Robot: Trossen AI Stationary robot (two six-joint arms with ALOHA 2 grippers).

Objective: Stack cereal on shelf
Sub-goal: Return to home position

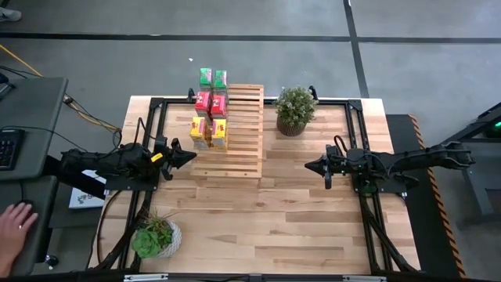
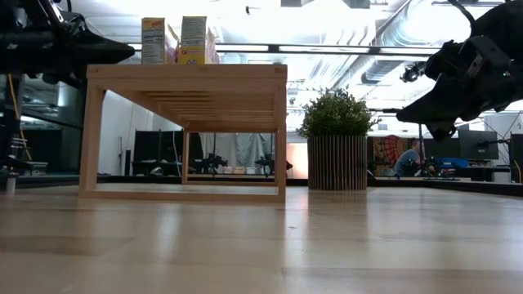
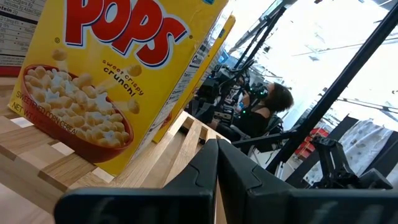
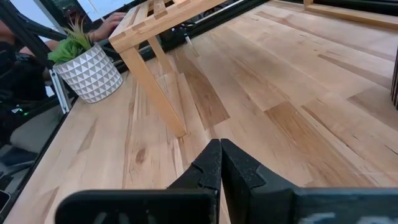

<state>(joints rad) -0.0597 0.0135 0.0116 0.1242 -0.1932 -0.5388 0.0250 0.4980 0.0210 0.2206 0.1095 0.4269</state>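
Six small cereal boxes stand on their bottom ends in two rows on the light-wood slatted shelf (image 1: 239, 133): two green (image 1: 212, 77) at the far end, two red (image 1: 210, 103) in the middle, two yellow (image 1: 208, 133) nearest. My left gripper (image 1: 190, 156) is shut and empty, just off the shelf's left near corner; a yellow box (image 3: 112, 74) fills the left part of its wrist view. My right gripper (image 1: 311, 165) is shut and empty, above the table right of the shelf.
A potted green plant in a ribbed pot (image 1: 295, 110) stands right of the shelf's far end. A second plant in a white patterned pot (image 1: 156, 237) stands at the near left. A person's hand (image 1: 16, 223) rests off the table at the left.
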